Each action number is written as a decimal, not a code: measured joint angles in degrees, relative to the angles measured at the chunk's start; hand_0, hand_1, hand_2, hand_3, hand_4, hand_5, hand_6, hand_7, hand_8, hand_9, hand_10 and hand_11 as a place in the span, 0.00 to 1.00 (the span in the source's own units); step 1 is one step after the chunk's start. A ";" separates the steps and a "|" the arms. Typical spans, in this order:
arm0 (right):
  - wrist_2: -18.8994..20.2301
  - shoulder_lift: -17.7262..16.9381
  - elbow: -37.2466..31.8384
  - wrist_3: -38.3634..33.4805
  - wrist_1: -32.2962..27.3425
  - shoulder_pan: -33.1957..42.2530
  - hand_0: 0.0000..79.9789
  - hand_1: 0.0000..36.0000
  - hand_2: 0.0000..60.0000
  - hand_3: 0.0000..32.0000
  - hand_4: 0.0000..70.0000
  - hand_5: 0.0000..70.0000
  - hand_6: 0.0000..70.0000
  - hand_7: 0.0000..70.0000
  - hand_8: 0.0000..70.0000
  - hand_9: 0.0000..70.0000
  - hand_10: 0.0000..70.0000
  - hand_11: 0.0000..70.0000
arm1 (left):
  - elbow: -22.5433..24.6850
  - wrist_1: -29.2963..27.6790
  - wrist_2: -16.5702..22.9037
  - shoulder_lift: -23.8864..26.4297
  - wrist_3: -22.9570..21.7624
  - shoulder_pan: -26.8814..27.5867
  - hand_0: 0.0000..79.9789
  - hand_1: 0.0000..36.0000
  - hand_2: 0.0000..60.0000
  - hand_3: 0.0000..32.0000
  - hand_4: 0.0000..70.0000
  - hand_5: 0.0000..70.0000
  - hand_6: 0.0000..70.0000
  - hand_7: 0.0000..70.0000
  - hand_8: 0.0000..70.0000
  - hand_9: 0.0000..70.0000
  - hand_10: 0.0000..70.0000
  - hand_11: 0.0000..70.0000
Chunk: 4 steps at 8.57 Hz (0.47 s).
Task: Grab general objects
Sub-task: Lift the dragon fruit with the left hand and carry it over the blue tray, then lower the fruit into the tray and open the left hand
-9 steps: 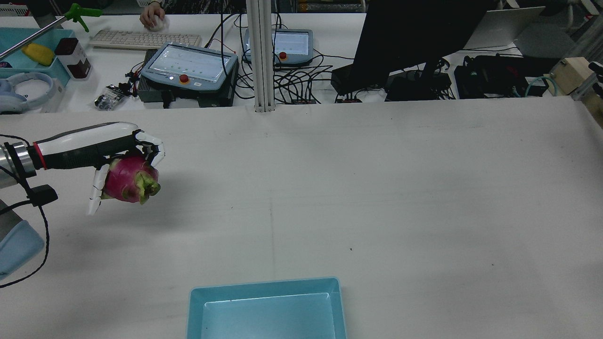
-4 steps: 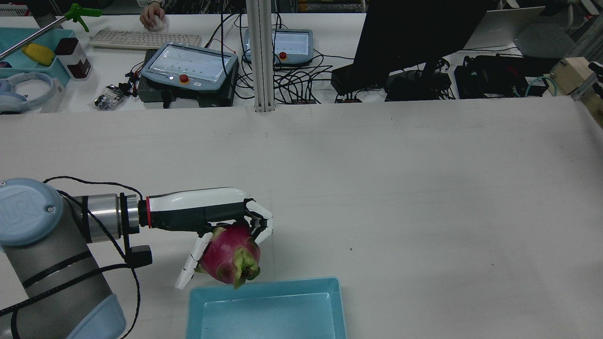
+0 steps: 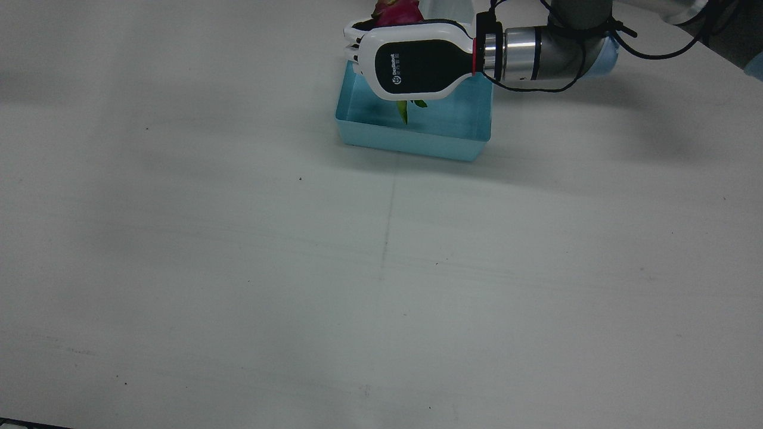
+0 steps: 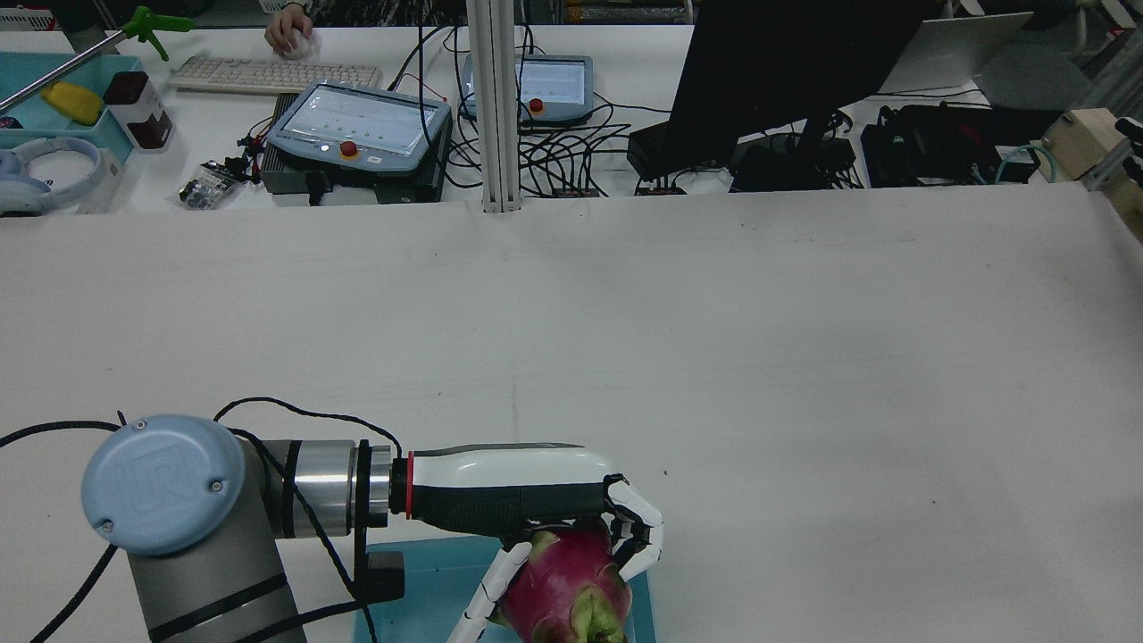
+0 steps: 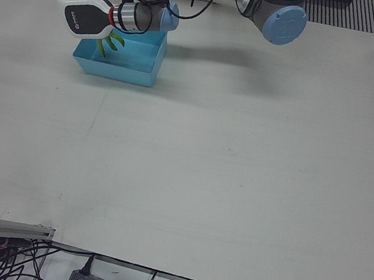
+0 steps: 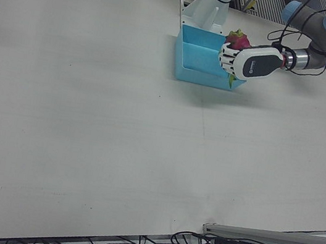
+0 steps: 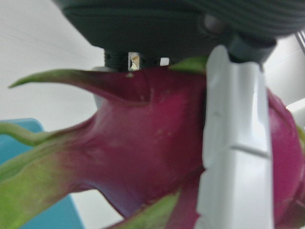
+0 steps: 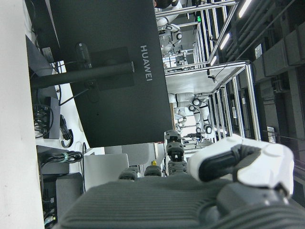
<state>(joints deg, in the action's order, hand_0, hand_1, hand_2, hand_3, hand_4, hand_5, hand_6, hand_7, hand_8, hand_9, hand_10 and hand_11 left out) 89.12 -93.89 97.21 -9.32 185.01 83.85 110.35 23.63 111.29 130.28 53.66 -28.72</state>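
The left hand (image 4: pixel 571 509) has its fingers (image 7: pixel 236 143) wrapped around a pink dragon fruit (image 4: pixel 567 594) and holds it in the air just above the light blue tray (image 3: pixel 411 134), which stands on the white bench (image 3: pixel 381 268). The right hand (image 8: pixel 238 191) shows only in its own view, and I cannot tell how its fingers stand. Far behind, a black monitor (image 4: pixel 768 71) stands.

Glossy white-and-black plastic shell on the left hand (image 4: pixel 536 500), brushed metal wrist cuff (image 3: pixel 518 52), waxy magenta dragon fruit (image 4: pixel 571 589), smooth light-blue plastic tray (image 3: pixel 411 134), matt off-white tabletop (image 3: pixel 381 268)
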 measured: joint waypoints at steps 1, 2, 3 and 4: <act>0.00 0.00 -0.02 0.00 0.00 0.00 0.00 0.00 0.00 0.00 0.00 0.00 0.00 0.00 0.00 0.00 0.00 0.00 | -0.14 -3.43 0.61 -0.46 -1.50 0.97 1.00 1.00 1.00 0.00 0.74 1.00 1.00 1.00 1.00 1.00 1.00 1.00; 0.00 0.00 -0.02 0.03 0.00 0.00 0.00 0.00 0.00 0.00 0.00 0.00 0.00 0.00 0.00 0.00 0.00 0.00 | -0.30 -7.06 1.76 -1.70 -3.22 1.22 1.00 1.00 1.00 0.00 0.50 1.00 1.00 1.00 0.94 1.00 0.63 0.94; 0.00 0.00 -0.02 0.03 0.00 0.00 0.00 0.00 0.00 0.00 0.00 0.00 0.00 0.00 0.00 0.00 0.00 0.00 | -0.41 -10.44 3.04 -3.75 -4.75 1.09 0.84 1.00 1.00 0.00 0.36 1.00 0.56 0.83 0.42 0.52 0.22 0.38; 0.00 0.01 -0.01 0.02 0.00 0.00 0.00 0.00 0.00 0.00 0.00 0.00 0.00 0.00 0.00 0.00 0.00 0.00 | -0.45 -13.65 4.26 -6.85 -5.58 0.97 0.77 1.00 1.00 0.00 0.33 0.86 0.42 0.57 0.29 0.32 0.16 0.27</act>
<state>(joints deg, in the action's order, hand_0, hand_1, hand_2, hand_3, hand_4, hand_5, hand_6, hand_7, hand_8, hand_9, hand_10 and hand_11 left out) 89.12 -93.88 97.19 -9.30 185.01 83.85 109.90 9.98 115.55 123.43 48.08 -27.75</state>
